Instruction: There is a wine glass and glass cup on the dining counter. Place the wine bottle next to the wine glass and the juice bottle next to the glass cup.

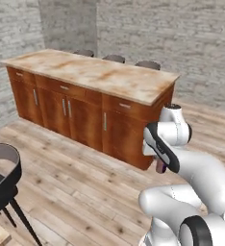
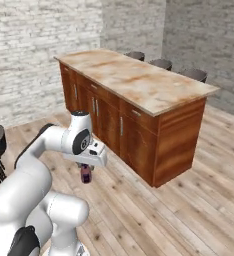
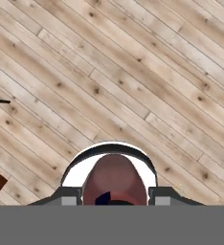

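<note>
my end effector point(image 2: 86, 176) hangs low in the left half of the right base view, pointing down at the wooden floor point(image 2: 154, 215), and is pinched shut on the juice bottle point(image 2: 85, 174), a small maroon bottle that hangs just below my white hand. in the left base view the same bottle point(image 1: 160, 166) shows as a sliver of maroon at right of centre, half hidden behind my forearm, in front of the near end of the table's wooden base. in the hand view the bottle point(image 3: 115, 180) sits at bottom centre, a rounded reddish body with a white rim showing behind it, and my two finger tips point(image 3: 70, 197) flank it on either side at the lower edge; floor planks run diagonally across the rest of that view.

the table point(image 1: 93, 72), a long island with a beige-orange marbled top and brown cabinet doors, runs from the upper left toward the centre right of the left base view, and from the upper centre to the right of the right base view point(image 2: 139, 80). the bottle is held in the air beside the table's near corner, below the level of its top and apart from it. three dark stools point(image 1: 115, 58) peek over the far edge of the table. a dark round chair point(image 1: 1, 175) stands at the lower left of the left base view. grey brick walls point(image 2: 29, 45) close the background.
</note>
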